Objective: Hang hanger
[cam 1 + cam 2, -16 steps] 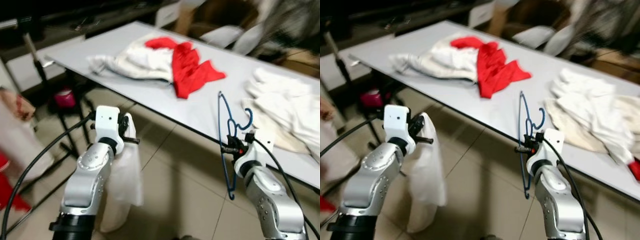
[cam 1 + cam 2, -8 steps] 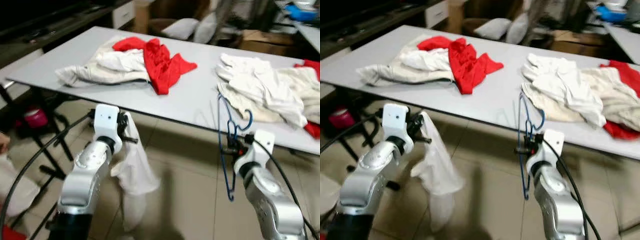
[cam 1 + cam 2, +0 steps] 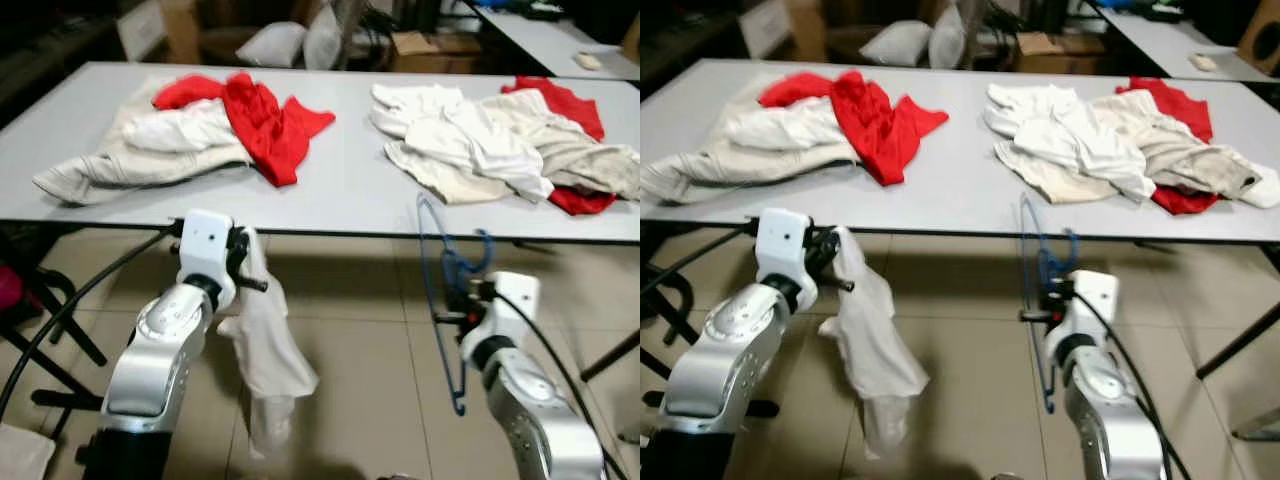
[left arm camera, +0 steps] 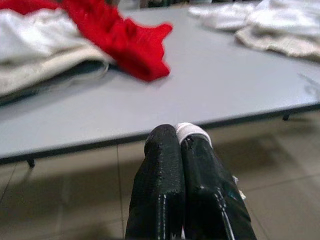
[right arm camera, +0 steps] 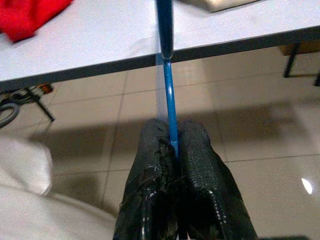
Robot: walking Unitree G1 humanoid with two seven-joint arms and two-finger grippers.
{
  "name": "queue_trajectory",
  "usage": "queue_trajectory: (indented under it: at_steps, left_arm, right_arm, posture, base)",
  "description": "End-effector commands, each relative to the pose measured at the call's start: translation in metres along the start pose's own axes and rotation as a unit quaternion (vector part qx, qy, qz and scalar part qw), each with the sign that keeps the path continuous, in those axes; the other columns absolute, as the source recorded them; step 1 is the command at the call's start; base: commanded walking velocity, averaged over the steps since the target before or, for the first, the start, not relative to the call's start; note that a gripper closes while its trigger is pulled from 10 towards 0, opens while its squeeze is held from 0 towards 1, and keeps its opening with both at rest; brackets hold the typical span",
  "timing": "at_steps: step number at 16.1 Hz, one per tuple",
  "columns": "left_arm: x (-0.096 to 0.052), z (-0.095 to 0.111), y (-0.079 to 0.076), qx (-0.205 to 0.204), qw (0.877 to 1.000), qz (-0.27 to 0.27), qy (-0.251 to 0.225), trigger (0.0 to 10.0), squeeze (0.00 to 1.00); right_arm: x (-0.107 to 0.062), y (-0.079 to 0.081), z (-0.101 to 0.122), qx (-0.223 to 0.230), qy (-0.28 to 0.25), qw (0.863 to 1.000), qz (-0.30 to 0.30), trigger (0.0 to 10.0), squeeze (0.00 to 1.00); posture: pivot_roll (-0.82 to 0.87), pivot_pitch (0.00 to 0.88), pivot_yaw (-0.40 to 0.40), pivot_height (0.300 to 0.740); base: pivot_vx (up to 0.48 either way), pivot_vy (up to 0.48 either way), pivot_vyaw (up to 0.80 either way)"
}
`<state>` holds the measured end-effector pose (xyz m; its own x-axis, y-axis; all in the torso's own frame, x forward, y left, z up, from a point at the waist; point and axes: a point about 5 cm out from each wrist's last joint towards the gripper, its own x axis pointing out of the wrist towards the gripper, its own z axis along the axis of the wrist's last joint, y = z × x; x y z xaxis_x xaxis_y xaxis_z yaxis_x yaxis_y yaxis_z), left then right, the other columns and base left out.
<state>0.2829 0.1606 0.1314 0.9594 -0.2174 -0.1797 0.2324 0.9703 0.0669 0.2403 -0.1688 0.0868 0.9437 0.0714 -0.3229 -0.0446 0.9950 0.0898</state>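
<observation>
Hanger: the blue hanger [image 3: 440, 290] stands upright in front of the robot, off the tabletop's near edge, its hook at the right side and its long wire running down toward the tiled floor [image 3: 350, 350].
Right tool: the right tool [image 5: 172, 142] is clenched on the hanger's thin wire; the right wrist view shows the wire pinched between both black fingers [image 5: 152, 150].
White garment: a white garment [image 3: 265, 350] dangles from the left tool [image 4: 179, 137], whose fingers are pressed together on a fold of the cloth, low beside the tabletop's front edge.
Tabletop: the grey tabletop [image 3: 350, 190] carries a red and cream clothes heap [image 3: 200, 125] on the robot's left and a white and red clothes heap [image 3: 500, 140] on its right, well apart from each other.
Step in hand: by my reading, carrying hanger and garment together; no rail or hook to hang on can be made out.
Doing it well: keep the pinch firm, since a thin wire can swivel between the pads; hold the hanger upright so its hook stays free, and keep the hanging cloth from tangling with the wire.
Risk: the garment trails near the floor and could snag or slip.
</observation>
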Motion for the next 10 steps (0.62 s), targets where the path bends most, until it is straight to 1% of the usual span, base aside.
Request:
queue_trajectory:
  at_steps: [1, 2, 3, 5, 6, 8, 9, 10]
  left_arm:
    - [0.0, 0.007, 0.001, 0.01, 1.0, 0.009, -0.016, 10.0, 0.0]
    - [-0.001, 0.012, 0.002, 0.012, 0.999, 0.008, -0.032, 10.0, 0.0]
    - [-0.001, 0.013, -0.001, 0.017, 0.999, 0.003, -0.039, 10.0, 0.0]
    - [-0.001, 0.014, -0.003, 0.031, 0.999, -0.012, -0.041, 10.0, 0.0]
    - [-0.002, 0.014, -0.003, 0.026, 0.999, -0.014, -0.045, 10.0, 0.0]
    - [-0.003, 0.019, 0.003, 0.015, 0.998, -0.005, -0.057, 10.0, 0.0]
    - [-0.002, 0.023, 0.005, 0.02, 0.998, -0.006, -0.062, 10.0, 0.0]
    - [-0.002, 0.025, 0.006, 0.023, 0.998, -0.007, -0.064, 10.0, 0.0]
  right_arm:
    - [0.002, 0.0, 0.009, -0.003, -0.019, 1.0, 0.012, 10.0, 0.0]
    - [0.005, 0.008, 0.015, -0.006, -0.031, 0.999, 0.044, 10.0, 0.0]
    - [0.005, 0.012, 0.017, -0.015, -0.038, 0.997, 0.063, 10.0, 0.0]
    - [0.006, 0.015, 0.02, -0.022, -0.043, 0.996, 0.079, 10.0, 0.0]
    - [0.005, 0.017, 0.022, -0.028, -0.05, 0.994, 0.093, 10.0, 0.0]
    - [0.001, 0.018, 0.029, -0.059, -0.063, 0.988, 0.132, 10.0, 0.0]
    - [-0.001, 0.016, 0.034, -0.078, -0.068, 0.983, 0.15, 10.0, 0.0]
    - [-0.002, 0.015, 0.036, -0.085, -0.071, 0.981, 0.158, 10.0, 0.0]
  posture:
    - [0.07, 0.006, 0.009, 0.74]
    - [0.08, 0.005, 0.002, 0.74]
    - [0.08, 0.002, -0.003, 0.74]
    - [0.08, 0.0, -0.005, 0.74]
    - [0.08, 0.0, -0.007, 0.74]
    - [0.06, 0.0, -0.012, 0.74]
    - [0.06, 0.0, -0.013, 0.74]
    - [0.06, 0.0, -0.013, 0.74]
  base:
    - [0.0, 0.0, 0.0]
    - [0.0, 0.0, 0.0]
    - [0.0, 0.0, 0.0]
    - [0.0, 0.0, 0.0]
    - [0.0, 0.0, 0.0]
    - [0.27, 0.0, 0.0]
    - [0.3, 0.0, 0.0]
    - [0.307, 0.0, 0.0]
